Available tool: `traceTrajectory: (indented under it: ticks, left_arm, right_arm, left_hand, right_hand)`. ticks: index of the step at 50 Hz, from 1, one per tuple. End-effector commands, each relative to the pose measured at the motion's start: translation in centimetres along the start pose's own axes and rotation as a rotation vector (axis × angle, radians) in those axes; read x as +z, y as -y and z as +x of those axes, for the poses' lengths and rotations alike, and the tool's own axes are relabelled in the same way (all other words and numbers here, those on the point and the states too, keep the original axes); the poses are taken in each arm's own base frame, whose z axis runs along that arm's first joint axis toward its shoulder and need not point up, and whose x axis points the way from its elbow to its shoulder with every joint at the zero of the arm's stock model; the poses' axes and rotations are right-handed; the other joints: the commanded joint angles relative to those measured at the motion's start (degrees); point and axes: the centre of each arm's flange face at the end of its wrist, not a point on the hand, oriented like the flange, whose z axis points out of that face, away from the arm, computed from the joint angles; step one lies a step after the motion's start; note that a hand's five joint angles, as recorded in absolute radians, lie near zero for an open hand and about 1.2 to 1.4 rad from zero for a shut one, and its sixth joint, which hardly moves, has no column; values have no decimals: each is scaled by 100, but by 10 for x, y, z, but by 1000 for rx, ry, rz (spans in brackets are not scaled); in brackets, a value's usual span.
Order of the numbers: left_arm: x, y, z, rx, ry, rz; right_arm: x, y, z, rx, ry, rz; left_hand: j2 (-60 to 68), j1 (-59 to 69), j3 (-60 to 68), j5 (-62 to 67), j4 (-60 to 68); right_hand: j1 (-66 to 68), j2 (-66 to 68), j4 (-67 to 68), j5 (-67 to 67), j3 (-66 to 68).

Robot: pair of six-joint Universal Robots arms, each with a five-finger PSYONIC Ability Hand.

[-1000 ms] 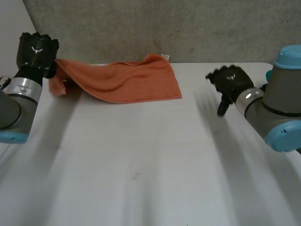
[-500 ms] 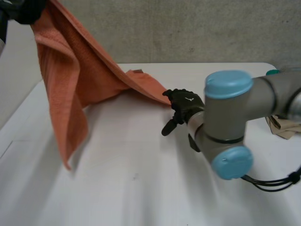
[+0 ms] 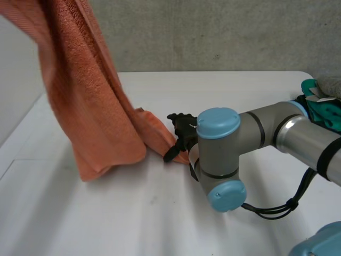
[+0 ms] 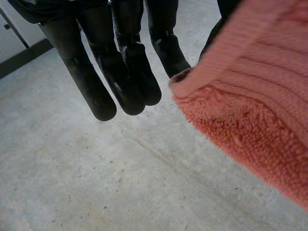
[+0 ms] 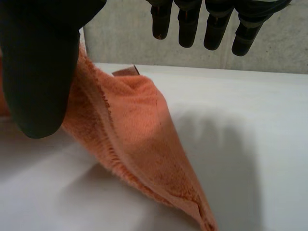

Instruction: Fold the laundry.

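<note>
Left hand [image 4: 120, 57] grips towel [image 4: 250, 96]. With right hand [image 5: 41, 72] spread open at its corner, pinch that corner tight, then lift slowly.

Light in here's soft and even, pretty bright overall. The white table [image 3: 106, 224] glows pale all over, and the orange towel [image 3: 90, 106] lays a faint, fuzzy-edged shadow on it right under its low edge.
</note>
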Motion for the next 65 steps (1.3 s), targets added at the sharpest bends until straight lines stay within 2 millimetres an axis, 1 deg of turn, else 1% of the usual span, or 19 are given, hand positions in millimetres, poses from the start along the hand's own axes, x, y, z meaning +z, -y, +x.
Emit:
traceTrajectory:
  ticks: [1,3,5,11,14,17,19,23,25,26,30,34,40,46,51,53,59,61,65]
  left_arm:
    - [1,-1,1,-10,4,-11]
    - [0,2,3,-18,-1,-8]
    - [0,7,4,-34,-4,-3]
    - [1,13,1,-57,10,-1]
    - [2,7,-5,-44,22,-20]
    - [3,-9,-17,-10,41,-60]
    - [4,-24,-27,13,45,-99]
    - [1,-52,-42,37,35,-177]
    - [-1,-65,-49,41,32,-219]
    - [-4,-76,-55,39,32,-261]
    - [-9,-97,-58,11,16,-349]
    - [-17,-120,-52,-38,4,-441]
    - [-37,-179,-35,-63,-39,-633]
    - [-58,-244,7,12,-136,-814]
    - [-52,-288,26,140,-167,-844]
    - [-35,-304,28,208,-156,-797]
    - [40,-299,9,308,-15,-513]
    - [76,-278,-12,334,96,-321]
    - [116,-228,-47,324,273,47]
  right_arm:
    - [-16,11,6,62,0,-22]
    - [-14,7,5,74,20,-28]
    - [-7,-2,2,92,60,-37]
    - [-2,-6,12,161,57,-100]
    - [-12,39,40,130,-47,-47]
    - [-38,107,68,9,-142,80]
    - [-65,158,75,-135,-165,197]
    - [-116,215,65,-391,-131,326]
    - [-127,223,61,-436,-115,347]
    - [-158,246,52,-534,-102,393]
    - [-195,270,56,-631,-174,393]
    - [-205,271,63,-694,-189,289]
    - [-181,240,79,-804,-177,24]
    - [-125,193,114,-857,-190,-233]
    - [-73,176,131,-860,-233,-193]
    - [-50,182,131,-856,-280,-73]
    - [-20,231,127,-760,-401,374]
    - [-22,261,119,-724,-429,593]
    - [-37,305,106,-710,-491,898]
  left_hand:
    - [1139,1374,1164,1446,1105]
    - [1139,1374,1164,1446,1105]
    - [1139,1374,1164,1446,1105]
    - [1139,1374,1164,1446,1105]
    - [1139,1374,1164,1446,1105]
    - [1139,1374,1164,1446,1105]
    - [1139,1374,1164,1446,1105]
    - [1139,1374,1164,1446,1105]
    - [1139,1374,1164,1446,1105]
    - [1139,1374,1164,1446,1105]
    - [1139,1374,1164,1446,1105]
    - [1139,1374,1164,1446,1105]
    - [1139,1374,1164,1446,1105]
    - [1139,1374,1164,1446,1105]
    - [1139,1374,1164,1446,1105]
    - [1139,1374,1164,1446,1105]
    - [1139,1374,1164,1446,1105]
    - [1139,1374,1164,1446,1105]
    - [1139,1374,1164,1446,1105]
  right_hand:
    - [1809,1887,1906,1811,1897]
    - [3055,3133,3152,3057,3143]
    - [6689,6767,6786,6691,6777]
    - [6714,6791,6810,6715,6802]
    - [6714,6791,6810,6715,6802]
    - [6714,6791,6810,6715,6802]
    - [6714,6791,6810,6715,6802]
    - [6714,6791,6810,6715,6802]
    - [6714,6791,6810,6715,6802]
    - [6714,6791,6810,6715,6802]
    - [6714,6791,6810,6715,6802]
    - [6714,6791,6810,6715,6802]
    - [6714,6791,6810,6715,6802]
    - [6714,6791,6810,6715,6802]
    - [6714,6791,6810,6715,6802]
    - [6714,6791,6810,6715,6802]
    - [6714,6791,6810,6715,6802]
    - [6714,6791,6810,6715,6802]
    - [6714,6791,6810,6715,6802]
